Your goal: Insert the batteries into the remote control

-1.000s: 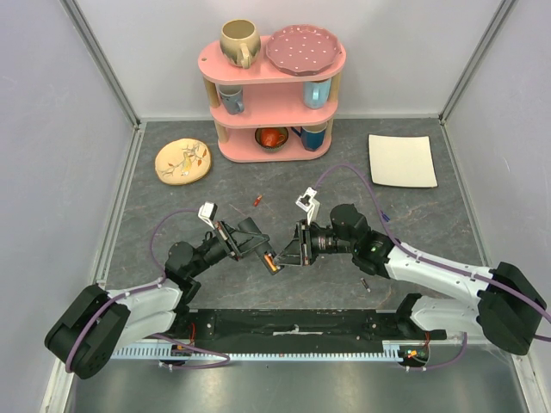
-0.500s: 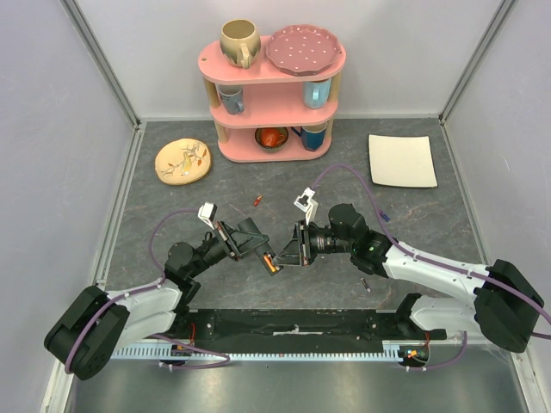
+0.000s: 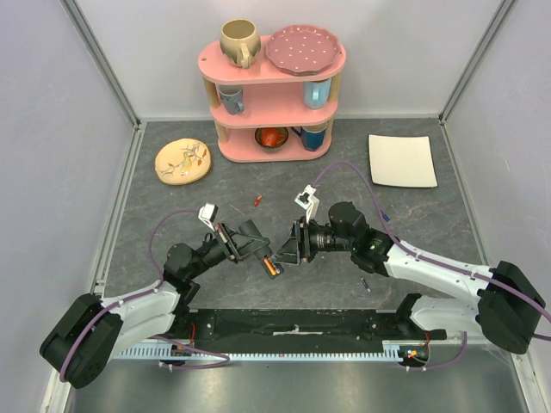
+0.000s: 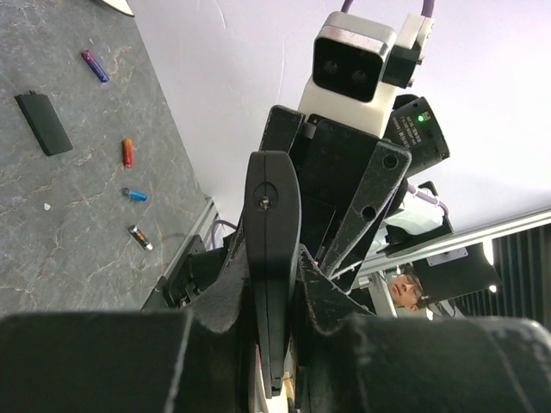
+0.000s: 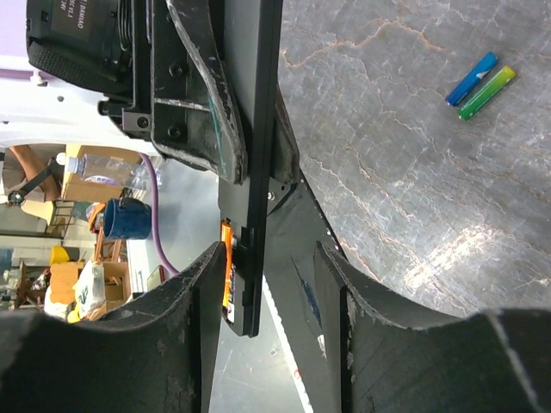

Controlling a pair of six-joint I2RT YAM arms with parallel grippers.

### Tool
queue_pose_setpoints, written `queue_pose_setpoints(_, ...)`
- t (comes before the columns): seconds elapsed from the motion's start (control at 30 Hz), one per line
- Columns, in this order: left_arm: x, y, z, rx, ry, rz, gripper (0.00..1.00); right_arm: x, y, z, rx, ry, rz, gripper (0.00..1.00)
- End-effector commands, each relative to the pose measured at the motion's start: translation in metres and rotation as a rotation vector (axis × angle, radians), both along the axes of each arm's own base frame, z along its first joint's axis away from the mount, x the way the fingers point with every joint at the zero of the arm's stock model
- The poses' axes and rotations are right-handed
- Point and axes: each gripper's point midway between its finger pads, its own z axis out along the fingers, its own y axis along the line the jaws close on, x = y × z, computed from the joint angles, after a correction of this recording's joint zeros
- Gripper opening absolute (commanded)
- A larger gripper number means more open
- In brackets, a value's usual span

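- Left end effector was clamped shut on the remote control, holding it clear of the worktop at centre, just ahead of the arm bases.
- In the left wrist view the remote control was edge-on, pinched between the left fingers.
- An orange battery sat in the slot near the remote's free end.
- Right end effector was apart, one finger on either side of that free end. The finger on the slot side was just beside the orange battery; could not tell if it touched.
- Loose on the worktop, in the left wrist view: purple battery, red-orange battery, small blue battery, dark battery, all well apart from the remote.
- A flat black panel lay near the purple battery.
- In the right wrist view, a blue battery and a green battery lay side by side on the worktop, touching or nearly so.
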Motion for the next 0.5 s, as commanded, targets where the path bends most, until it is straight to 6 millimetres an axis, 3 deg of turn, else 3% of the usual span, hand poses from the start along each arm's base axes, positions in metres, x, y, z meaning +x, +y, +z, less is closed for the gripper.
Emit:
queue_pose_setpoints(0.0, -0.004, -0.004, 0.013, 0.007, -0.086, -0.023, 0.02, 0.009, 0.006, 0.027, 0.048, -0.07, -0.008, 0.53)
queue_pose_setpoints(0.2, -0.004, -0.003, 0.012, 0.007, -0.087, -0.018, 0.02, 0.005, 0.012, 0.03, 0.073, -0.051, 0.03, 0.51)
queue_pose_setpoints(0.47, -0.002, -0.004, 0.017, 0.002, -0.097, -0.019, 0.02, -0.002, 0.011, 0.009, -0.012, -0.037, 0.059, 0.49)
